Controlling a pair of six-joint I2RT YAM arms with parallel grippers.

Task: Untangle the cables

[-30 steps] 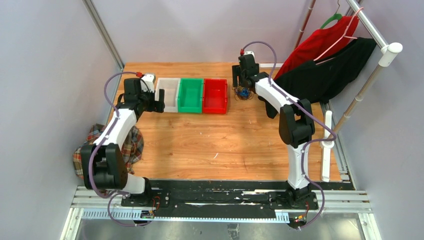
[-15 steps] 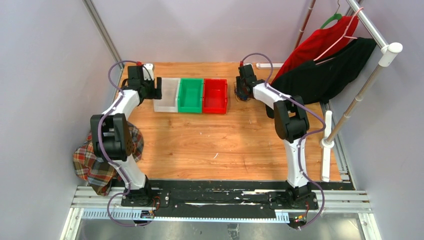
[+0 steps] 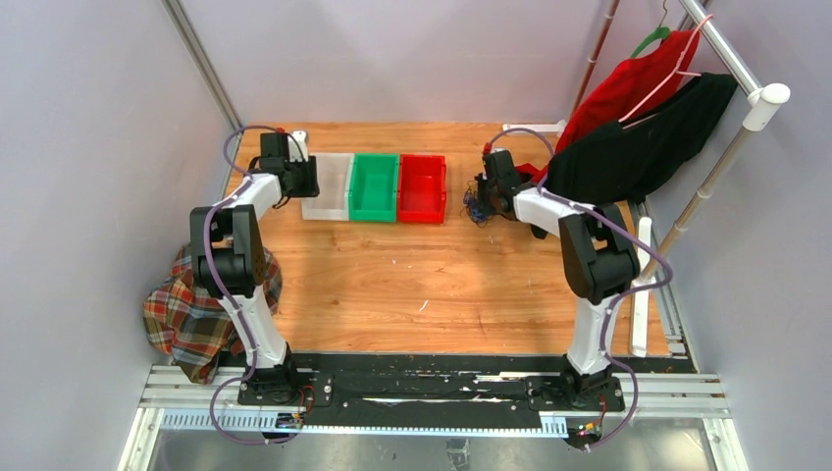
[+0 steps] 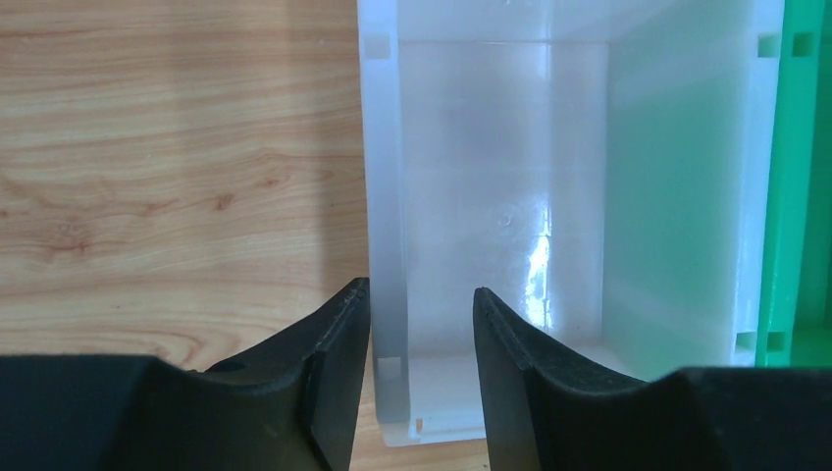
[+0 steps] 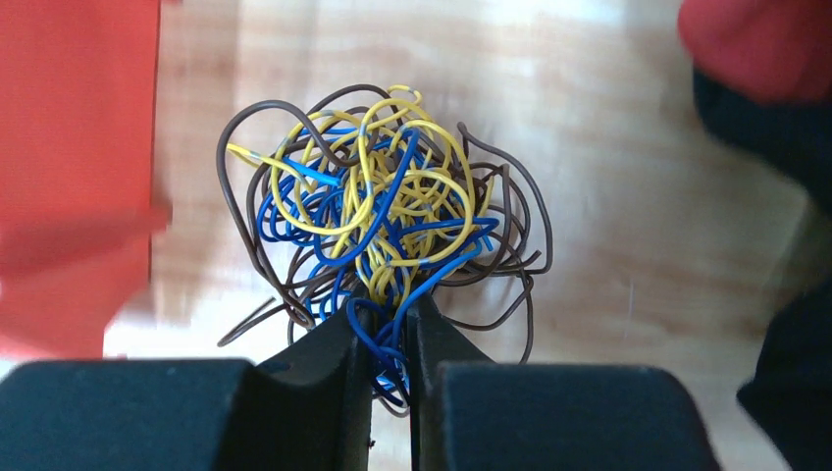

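The cables (image 5: 383, 206) are a small tangled ball of thin blue, yellow and dark brown wires, lying on the wooden table just right of the red bin (image 3: 422, 186). In the top view the cables (image 3: 476, 204) sit under my right gripper (image 3: 488, 196). My right gripper (image 5: 390, 312) is shut on the ball's near side, with blue strands pinched between its jaws. My left gripper (image 4: 420, 294) straddles the left wall of the white bin (image 4: 383, 177). It is open: one jaw lies against the outside of the wall, the other stands apart inside. In the top view, my left gripper (image 3: 312, 177) is at the white bin (image 3: 329, 191).
A green bin (image 3: 374, 186) stands between the white and red bins in a row at the back. Red and black garments (image 3: 638, 128) hang on a rack at the right, close to the cables. A plaid cloth (image 3: 172, 314) lies off the table's left edge.
My right gripper has come down onto the cables and its jaws have shut on them. My left gripper has reached the white bin's left wall, and its jaws have narrowed around it.
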